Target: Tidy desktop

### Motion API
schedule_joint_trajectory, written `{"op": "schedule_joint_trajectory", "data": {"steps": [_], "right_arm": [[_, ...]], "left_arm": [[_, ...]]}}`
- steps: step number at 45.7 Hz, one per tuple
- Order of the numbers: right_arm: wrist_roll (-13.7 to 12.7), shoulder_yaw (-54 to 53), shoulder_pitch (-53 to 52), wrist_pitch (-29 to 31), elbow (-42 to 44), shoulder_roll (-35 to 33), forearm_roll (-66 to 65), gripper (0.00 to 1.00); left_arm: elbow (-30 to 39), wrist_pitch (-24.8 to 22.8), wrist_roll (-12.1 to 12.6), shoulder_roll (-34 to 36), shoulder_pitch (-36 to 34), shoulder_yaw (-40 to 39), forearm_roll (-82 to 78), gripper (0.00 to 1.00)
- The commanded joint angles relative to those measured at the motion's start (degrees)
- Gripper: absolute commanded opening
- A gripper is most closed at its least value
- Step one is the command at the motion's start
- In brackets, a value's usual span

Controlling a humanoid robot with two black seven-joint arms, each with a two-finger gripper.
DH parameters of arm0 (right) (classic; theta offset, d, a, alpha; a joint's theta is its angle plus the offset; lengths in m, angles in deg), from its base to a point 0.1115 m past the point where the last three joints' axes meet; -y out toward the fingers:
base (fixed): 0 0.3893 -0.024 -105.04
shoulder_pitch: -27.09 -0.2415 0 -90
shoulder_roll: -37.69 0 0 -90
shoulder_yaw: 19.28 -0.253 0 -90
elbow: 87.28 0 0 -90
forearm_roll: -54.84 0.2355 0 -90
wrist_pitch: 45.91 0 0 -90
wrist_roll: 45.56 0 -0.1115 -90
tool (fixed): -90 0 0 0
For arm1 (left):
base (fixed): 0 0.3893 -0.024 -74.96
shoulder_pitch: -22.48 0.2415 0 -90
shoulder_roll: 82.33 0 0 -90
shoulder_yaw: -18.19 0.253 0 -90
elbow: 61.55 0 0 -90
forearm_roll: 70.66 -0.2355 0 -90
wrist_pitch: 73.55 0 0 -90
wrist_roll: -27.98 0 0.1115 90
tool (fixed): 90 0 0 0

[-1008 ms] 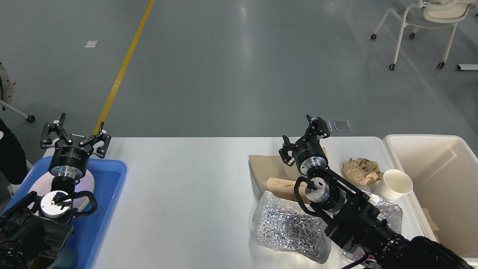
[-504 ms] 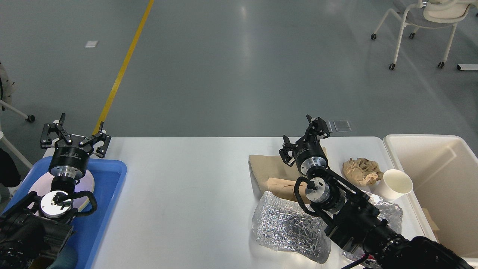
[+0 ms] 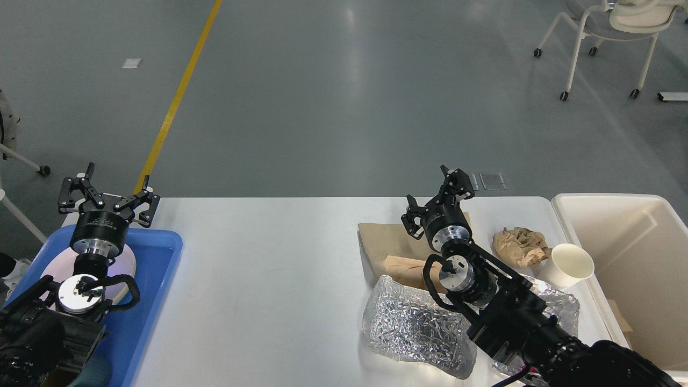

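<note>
While both arms' fingers (image 3: 110, 196) (image 3: 438, 200) hang spread, the right arm hides much foil (image 3: 414, 328).

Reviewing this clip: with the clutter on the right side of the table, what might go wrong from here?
The paper cup stands upright at the desktop edge beside the bin; a sweep of the right arm might knock it over. The foil sheet lies partly under that arm, so it may snag or drag. The right gripper is open above the flat brown paper bag, which could be hard to pinch.
</note>
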Motion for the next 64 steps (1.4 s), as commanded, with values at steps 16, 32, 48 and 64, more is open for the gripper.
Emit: {"op": "schedule_joint_trajectory", "data": {"steps": [16, 32, 48, 64], "right_arm": [[-0.70, 0.09, -5.70, -0.53, 7.19, 0.78, 13.30, 1.00], [-0.70, 11.93, -19.77, -1.23, 14.32, -0.36, 20.34, 1.00], [-0.70, 46.48, -31.02, -0.88, 22.41, -3.79, 20.43, 1.00], [-0.70, 64.85, -39.10, -0.09, 13.55, -10.37, 20.52, 1.00]], "left_arm": [[0.00, -0.08, 0.01, -0.08, 0.00, 0.06, 0.00, 0.97], [0.00, 0.01, -0.08, -0.08, 0.00, 0.06, 0.00, 0.97], [0.00, -0.08, -0.08, -0.08, 0.00, 0.06, 0.00, 0.97], [0.09, -0.08, 0.01, 0.01, 0.00, 0.06, 0.00, 0.97]]}}
